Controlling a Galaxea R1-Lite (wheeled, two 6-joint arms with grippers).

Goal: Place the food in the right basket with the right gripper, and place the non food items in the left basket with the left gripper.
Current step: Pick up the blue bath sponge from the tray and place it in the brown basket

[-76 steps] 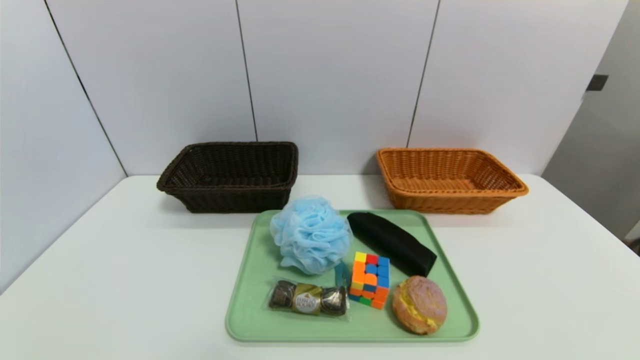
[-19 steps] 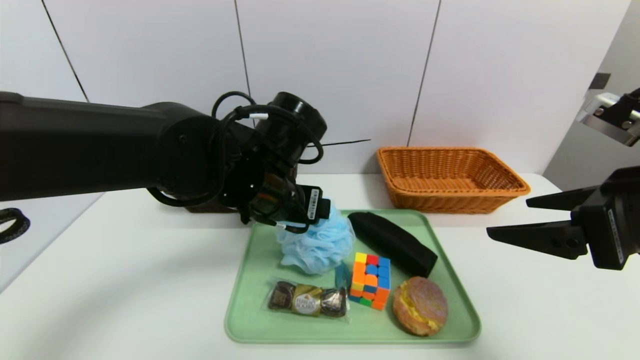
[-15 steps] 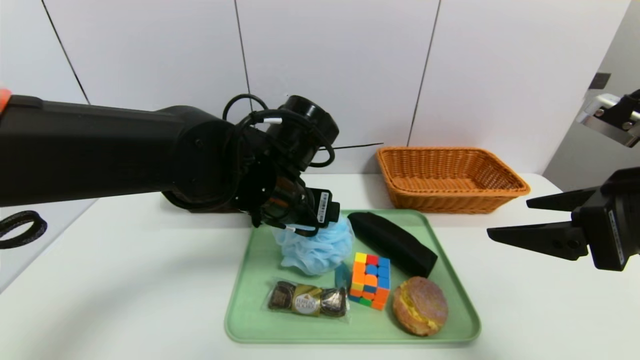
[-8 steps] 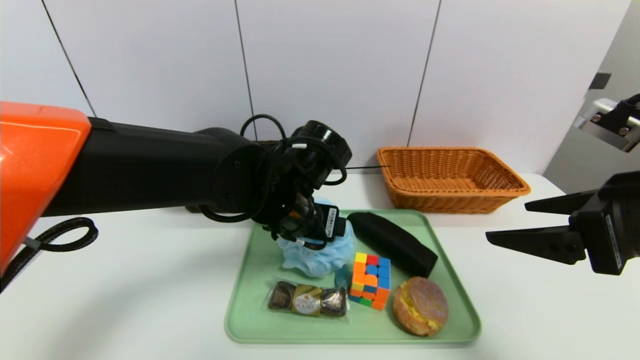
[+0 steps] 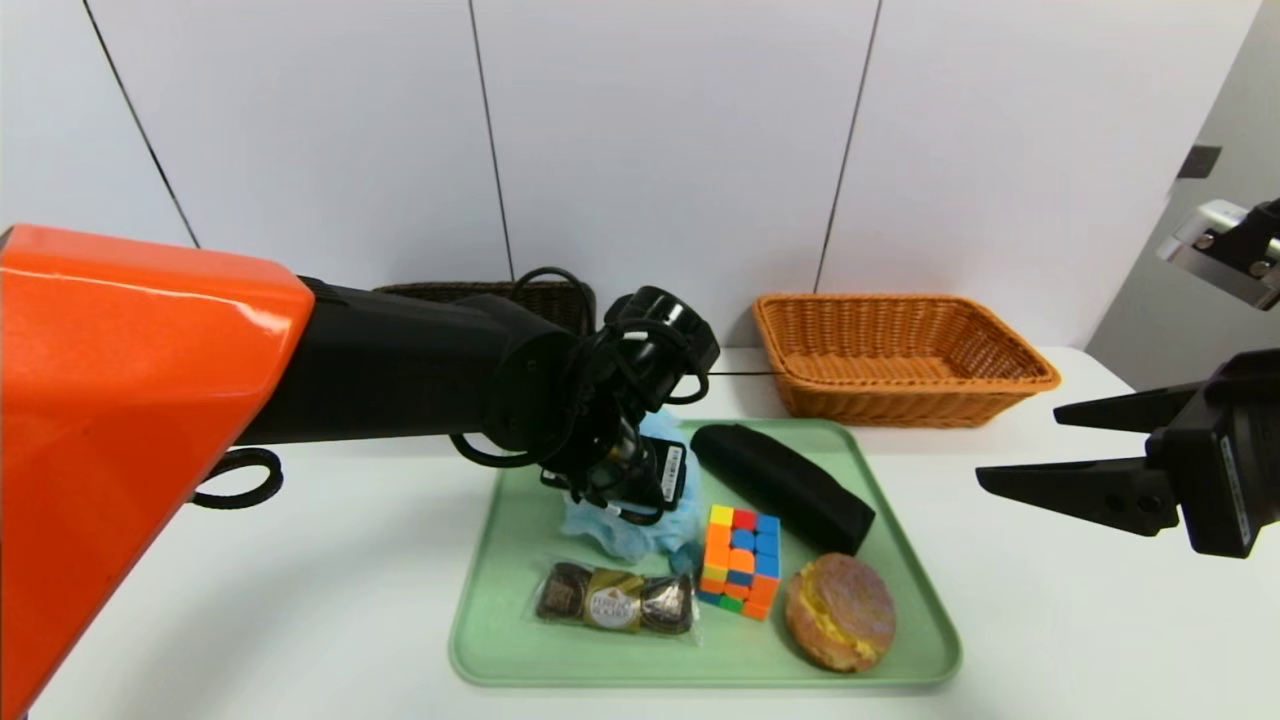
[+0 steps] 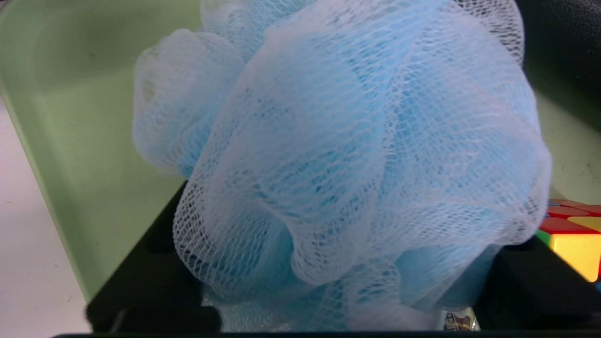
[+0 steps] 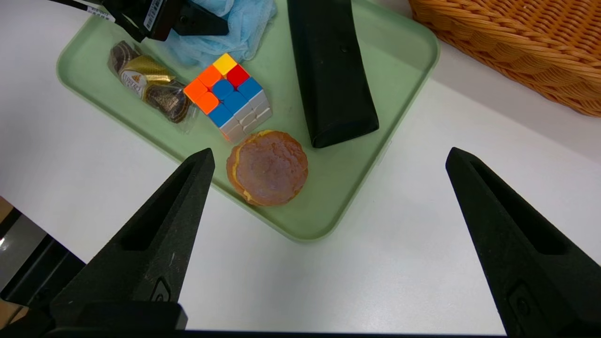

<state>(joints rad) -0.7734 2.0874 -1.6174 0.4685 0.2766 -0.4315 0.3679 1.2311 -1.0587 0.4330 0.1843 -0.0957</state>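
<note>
Behind your white table stand pale wall panels. The blue pouf sits on the green tray, between the parted fingers of your left gripper; whether they grip it, you cannot tell. Beside that gripper, toward your right, lie the puzzle cube and black pouch; nearer you is the chocolate pack. The bun rests by the tray's near right corner. Bare tabletop runs from the tray's right edge to beneath your right gripper, wide open and holding nothing. Beyond your left gripper is the dark basket, mostly hidden by the arm; farther right, the orange basket is empty.
</note>
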